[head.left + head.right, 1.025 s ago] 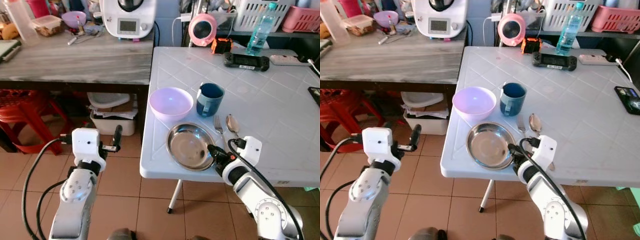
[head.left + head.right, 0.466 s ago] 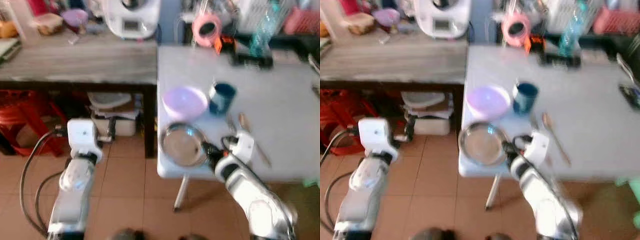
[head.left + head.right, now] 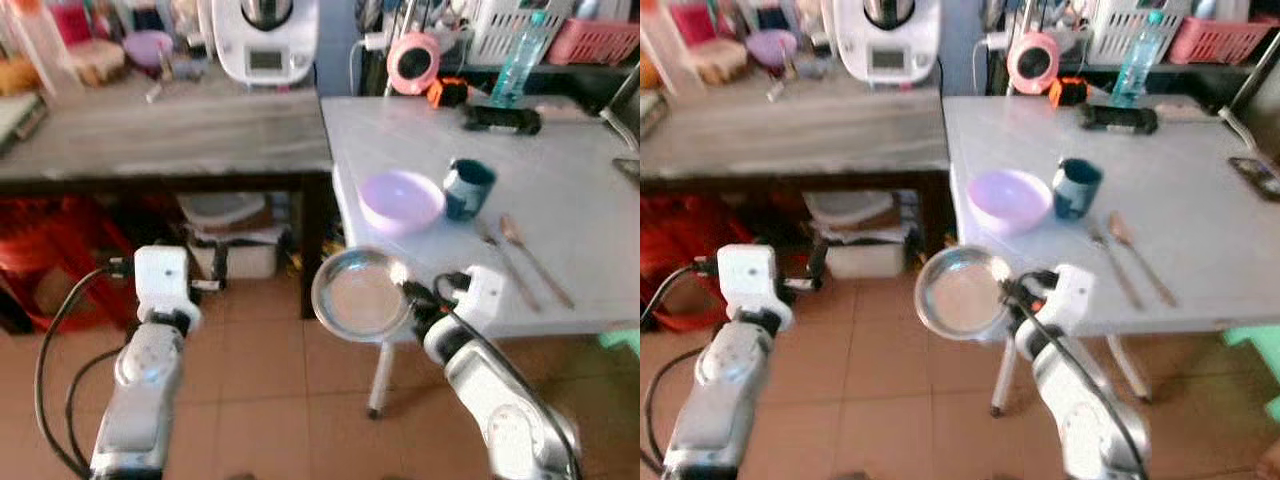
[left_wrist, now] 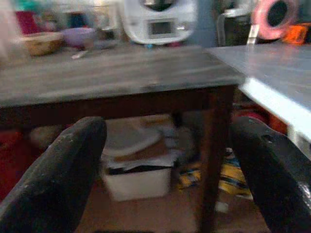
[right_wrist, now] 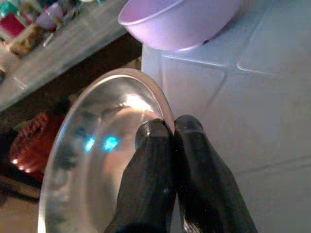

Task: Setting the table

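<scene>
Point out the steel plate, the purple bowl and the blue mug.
steel plate [image 3: 358,296], left eye view, middle of its shiny inside.
purple bowl [image 3: 400,197], left eye view, inside the hollow of the bowl.
blue mug [image 3: 468,192], left eye view, outer wall below the rim.

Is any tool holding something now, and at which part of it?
The right tool is shut on the rim of the steel plate, at the side near the table. The left tool is open and holds nothing.

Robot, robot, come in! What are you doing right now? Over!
Right gripper shut on steel plate, plate held off the white table's edge. Left gripper open, idle by wooden table. Nothing blocking.
</scene>
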You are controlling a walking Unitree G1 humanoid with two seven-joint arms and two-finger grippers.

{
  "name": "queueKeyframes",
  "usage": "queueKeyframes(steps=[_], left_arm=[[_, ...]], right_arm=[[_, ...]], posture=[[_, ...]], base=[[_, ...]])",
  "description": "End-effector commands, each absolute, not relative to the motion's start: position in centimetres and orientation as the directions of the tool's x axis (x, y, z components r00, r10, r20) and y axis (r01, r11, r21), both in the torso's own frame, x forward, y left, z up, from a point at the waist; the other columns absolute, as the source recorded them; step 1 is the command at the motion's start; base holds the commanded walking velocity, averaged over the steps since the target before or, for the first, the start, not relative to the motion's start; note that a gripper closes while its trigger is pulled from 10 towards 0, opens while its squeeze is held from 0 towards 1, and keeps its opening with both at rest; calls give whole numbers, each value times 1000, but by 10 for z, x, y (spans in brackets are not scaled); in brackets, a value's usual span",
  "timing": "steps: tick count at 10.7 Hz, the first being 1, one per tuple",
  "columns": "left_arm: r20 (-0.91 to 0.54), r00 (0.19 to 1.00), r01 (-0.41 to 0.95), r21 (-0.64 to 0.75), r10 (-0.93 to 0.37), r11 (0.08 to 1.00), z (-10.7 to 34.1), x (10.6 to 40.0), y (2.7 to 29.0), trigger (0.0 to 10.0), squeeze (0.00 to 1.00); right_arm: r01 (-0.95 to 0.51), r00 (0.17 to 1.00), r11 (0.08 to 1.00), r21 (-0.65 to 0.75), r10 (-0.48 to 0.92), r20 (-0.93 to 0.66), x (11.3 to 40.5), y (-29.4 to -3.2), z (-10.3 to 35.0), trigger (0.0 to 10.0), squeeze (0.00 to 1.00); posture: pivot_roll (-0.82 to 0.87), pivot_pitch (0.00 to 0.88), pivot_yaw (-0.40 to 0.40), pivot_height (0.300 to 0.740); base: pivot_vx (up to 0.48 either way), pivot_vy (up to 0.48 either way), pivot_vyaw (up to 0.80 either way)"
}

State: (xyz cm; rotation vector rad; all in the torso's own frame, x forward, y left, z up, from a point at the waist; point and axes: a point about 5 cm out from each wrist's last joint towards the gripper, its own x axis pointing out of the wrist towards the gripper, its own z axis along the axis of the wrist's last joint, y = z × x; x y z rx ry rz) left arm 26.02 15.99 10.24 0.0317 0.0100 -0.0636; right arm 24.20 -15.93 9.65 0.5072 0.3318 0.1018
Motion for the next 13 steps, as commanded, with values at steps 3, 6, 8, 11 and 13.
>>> queueKeyframes(steps=[3, 6, 8, 11, 13], left_arm=[[6, 998, 64, 51, -65, 997, 107, 264, 162, 10000, 0], [14, 998, 67, 46, -68, 997, 108, 266, 159, 10000, 0], [14, 998, 56, 50, -57, 997, 108, 267, 161, 10000, 0], [1, 1000, 29, 43, -29, 999, 105, 266, 163, 10000, 0], [7, 999, 42, 54, -43, 998, 105, 267, 162, 10000, 0]], right_arm=[[-58, 960, 894, 444, 172, -220, 247, -157, 107, 10000, 0], [-66, 971, 901, 428, 157, -181, 249, -158, 111, 10000, 0], [-82, 976, 906, 416, 158, -151, 250, -157, 114, 10000, 0], [-112, 980, 913, 392, 166, -106, 253, -157, 120, 10000, 0], [-123, 985, 930, 347, 156, -70, 255, -158, 124, 10000, 0]], posture=[[-2, 0, 17, 740], [-3, 0, 16, 740], [-3, 0, 17, 740], [-1, 0, 17, 740], [-2, 0, 18, 740]], base=[[436, 0, 0], [435, 0, 0], [433, 0, 0], [94, 446, 0], [0, 476, 0]])
